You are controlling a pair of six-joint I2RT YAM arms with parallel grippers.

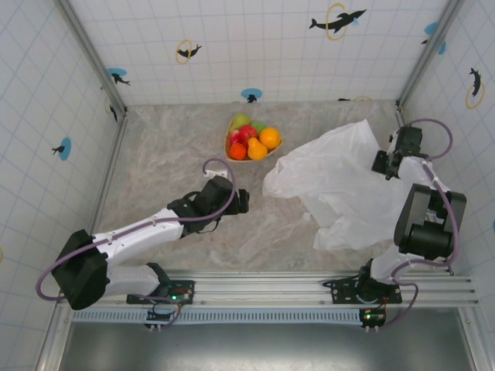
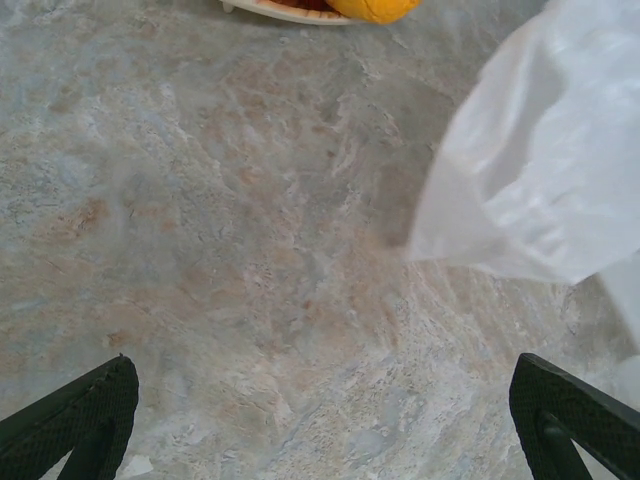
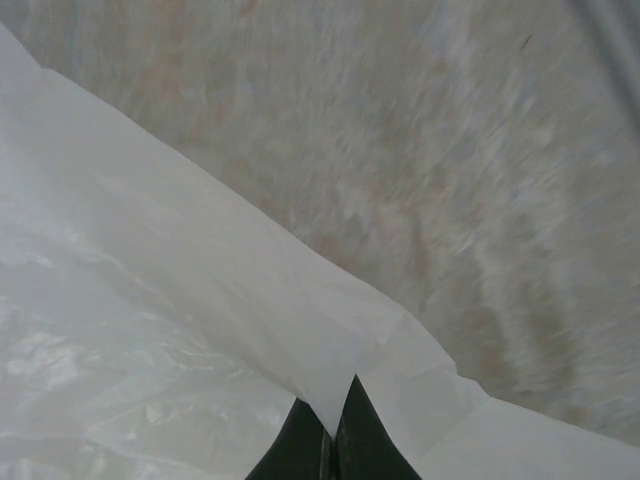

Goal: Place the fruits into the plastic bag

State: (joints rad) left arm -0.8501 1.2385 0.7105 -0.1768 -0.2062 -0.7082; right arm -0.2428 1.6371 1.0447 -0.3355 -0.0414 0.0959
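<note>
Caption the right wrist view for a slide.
Right gripper shut on the plastic bag edge, above the marbled table.

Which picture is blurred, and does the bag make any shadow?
Right wrist view: the marbled grey-beige table top is streaked by motion blur, the thin translucent white plastic bag looks sharper. Left wrist view: the table is sharp, the bag blurred by motion; a soft shadow lies under the bag's edge. Top external view: even light, sharp.

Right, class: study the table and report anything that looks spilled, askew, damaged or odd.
Nothing is spilled or damaged. The fruits sit heaped on the plate at the back. The plastic bag lies crumpled rather than opened out, one edge pinched in the shut right hand. The left hand is open over the table.
</note>
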